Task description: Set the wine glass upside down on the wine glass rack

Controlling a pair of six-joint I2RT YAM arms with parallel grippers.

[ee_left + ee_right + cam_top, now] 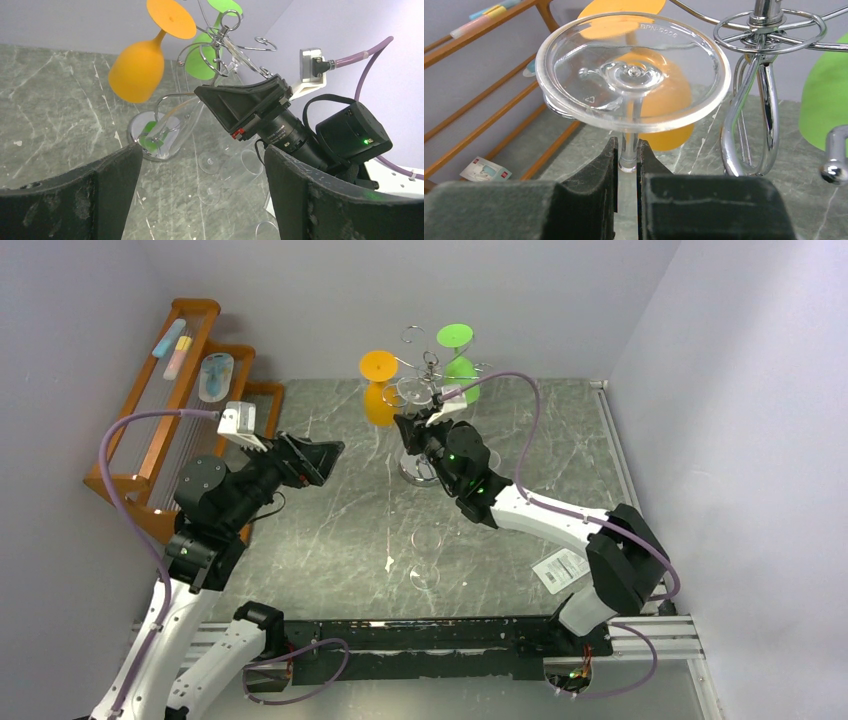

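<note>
My right gripper is shut on the stem of a clear wine glass, held upside down with its round foot on top. It is right beside the chrome wire wine glass rack, just left of the central pole at the height of the curled arms. An orange glass and a green glass hang upside down on the rack. My left gripper is open and empty, left of the rack and facing it.
A second clear wine glass stands on the marble table nearer the arms. A brown wooden stepped rack with small items lines the left wall. A white paper tag lies by the right arm's base.
</note>
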